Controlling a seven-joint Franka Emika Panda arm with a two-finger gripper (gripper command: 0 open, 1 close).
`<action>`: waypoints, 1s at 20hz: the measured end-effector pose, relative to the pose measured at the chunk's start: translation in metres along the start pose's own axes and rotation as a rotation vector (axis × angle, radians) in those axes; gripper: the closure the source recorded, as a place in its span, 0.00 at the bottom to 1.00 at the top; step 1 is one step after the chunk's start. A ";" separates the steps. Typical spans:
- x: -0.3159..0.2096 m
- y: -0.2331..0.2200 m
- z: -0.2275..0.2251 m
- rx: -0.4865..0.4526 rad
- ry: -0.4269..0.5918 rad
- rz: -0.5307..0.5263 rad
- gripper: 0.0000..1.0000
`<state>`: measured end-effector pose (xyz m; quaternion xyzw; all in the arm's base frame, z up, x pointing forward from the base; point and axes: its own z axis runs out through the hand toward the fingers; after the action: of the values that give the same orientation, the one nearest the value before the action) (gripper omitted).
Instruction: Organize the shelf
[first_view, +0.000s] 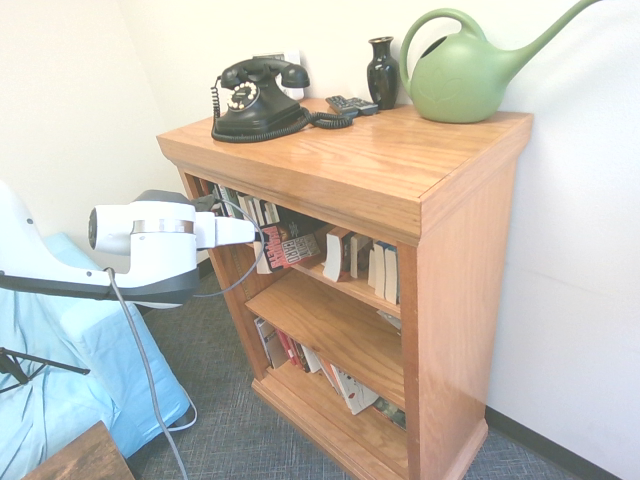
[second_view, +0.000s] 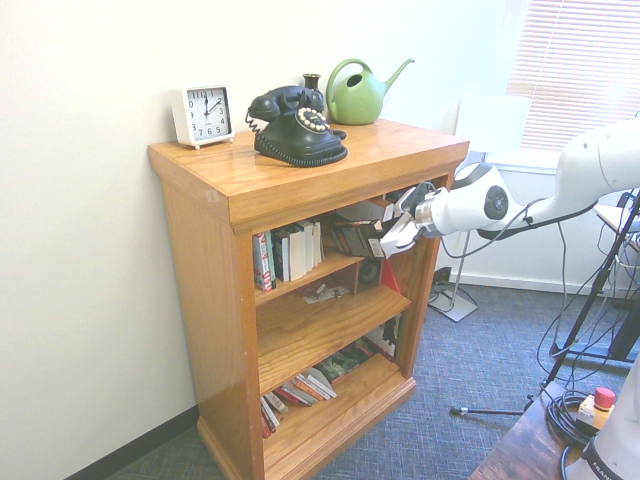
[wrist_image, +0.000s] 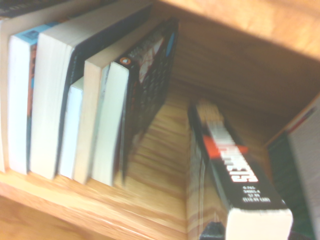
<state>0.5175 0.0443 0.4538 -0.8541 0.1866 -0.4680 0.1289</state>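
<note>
- First exterior view: wooden shelf against the white wall, right of centre, with a black rotary telephone, dark vase, green watering can and a small remote on its top. White arm reaching in from the left, gripper at the mouth of the top tier, closed on a paperback with a red-and-black cover held tilted. More books upright further right on that tier; middle tier nearly bare; leaning books on the bottom tier.
- Second exterior view: same shelf seen from the other side, with a white clock beside the telephone. Arm entering from the right, gripper clamped on the paperback at the top tier's right end. Row of upright books at the left end.
- Wrist view: blurred; row of books standing on the wooden board, and a dark paperback with white lettering rising from the bottom edge, well apart from the row.
</note>
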 end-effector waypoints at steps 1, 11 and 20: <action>0.003 -0.002 0.004 0.012 -0.010 0.016 1.00; 0.012 -0.017 0.071 0.087 -0.075 0.103 1.00; -0.006 -0.014 0.097 0.120 -0.121 0.120 1.00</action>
<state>0.5999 0.0642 0.4035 -0.8588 0.2009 -0.4173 0.2188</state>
